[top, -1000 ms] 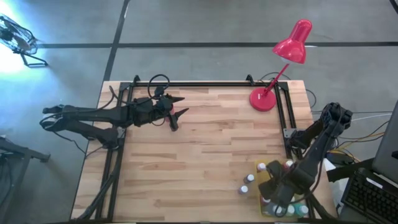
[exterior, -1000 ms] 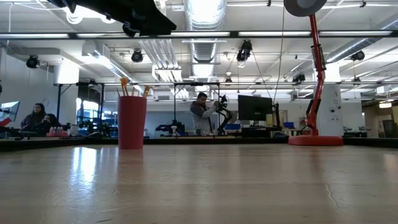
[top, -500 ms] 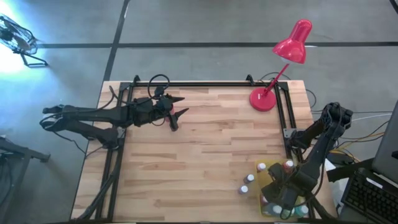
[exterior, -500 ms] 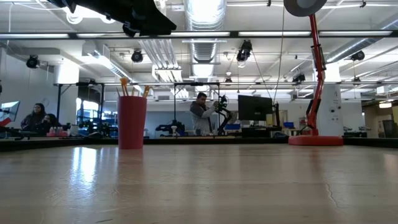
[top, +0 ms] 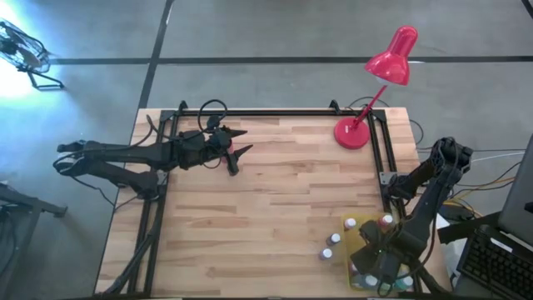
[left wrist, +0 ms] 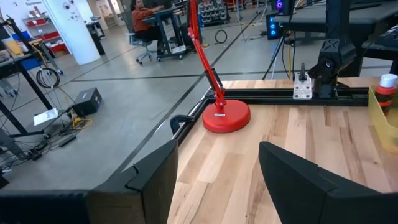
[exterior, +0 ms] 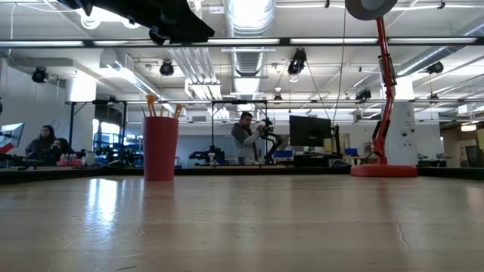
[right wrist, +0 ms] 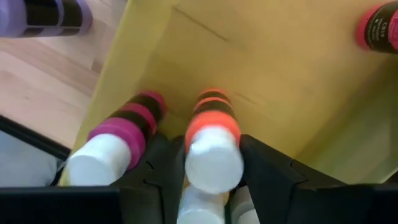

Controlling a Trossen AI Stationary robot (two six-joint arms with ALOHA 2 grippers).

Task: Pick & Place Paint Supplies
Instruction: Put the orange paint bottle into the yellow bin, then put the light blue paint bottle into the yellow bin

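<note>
My right gripper points down into the yellow tray at the table's near right. Its fingers stand on either side of an orange paint bottle with a white cap, which stands upright on the tray's floor. A magenta bottle stands beside it at the tray's wall, and a red one farther off in the tray. A purple bottle and white-capped bottles stand on the wood beside the tray. My left gripper hangs open above the far left of the table, holding nothing. My right gripper comes from above with one finger on each side of the orange bottle's cap and neck. Whether the fingers touch it, I cannot tell. The bottle stands upright on the tray.
The red desk lamp has its base at the far right, its head reaching beyond the table. Black frame rails run along the far, left and right edges. A red cup of brushes shows far off in the low view.
</note>
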